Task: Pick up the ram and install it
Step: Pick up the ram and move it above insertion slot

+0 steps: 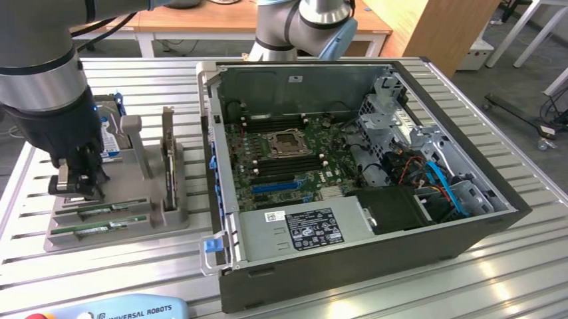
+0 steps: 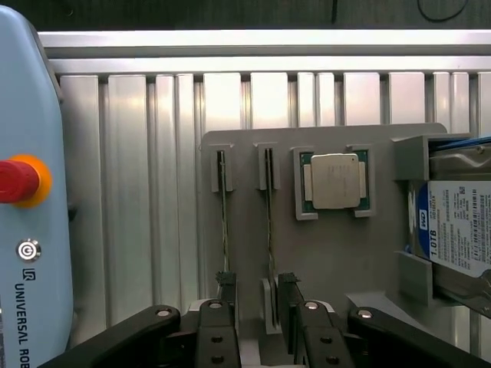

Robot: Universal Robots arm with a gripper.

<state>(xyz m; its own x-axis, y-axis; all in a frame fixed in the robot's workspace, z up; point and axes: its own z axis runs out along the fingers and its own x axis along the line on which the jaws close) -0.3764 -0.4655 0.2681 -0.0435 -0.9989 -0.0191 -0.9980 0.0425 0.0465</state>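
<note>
Two green ram sticks stand on edge in slots of a grey holder (image 2: 330,261). One ram stick (image 2: 269,215) runs into the gap between my gripper's fingers, and the other stick (image 2: 223,215) lines up with one fingertip (image 2: 225,285). My gripper (image 2: 257,291) is open, hovering just over the sticks' near end with nothing in it. In the exterior view the gripper (image 1: 76,185) hangs low over the holder (image 1: 133,229) at the exterior view's left, where the ram sticks (image 1: 105,211) lie. The open computer case (image 1: 355,166) with its motherboard (image 1: 284,149) sits to the right.
The holder also carries a square silver processor (image 2: 335,182) and a hard drive (image 2: 460,230). A teach pendant (image 2: 31,215) with a red stop button lies beside the holder on the slatted metal table (image 2: 153,192). Tall holder posts (image 1: 169,159) stand between gripper and case.
</note>
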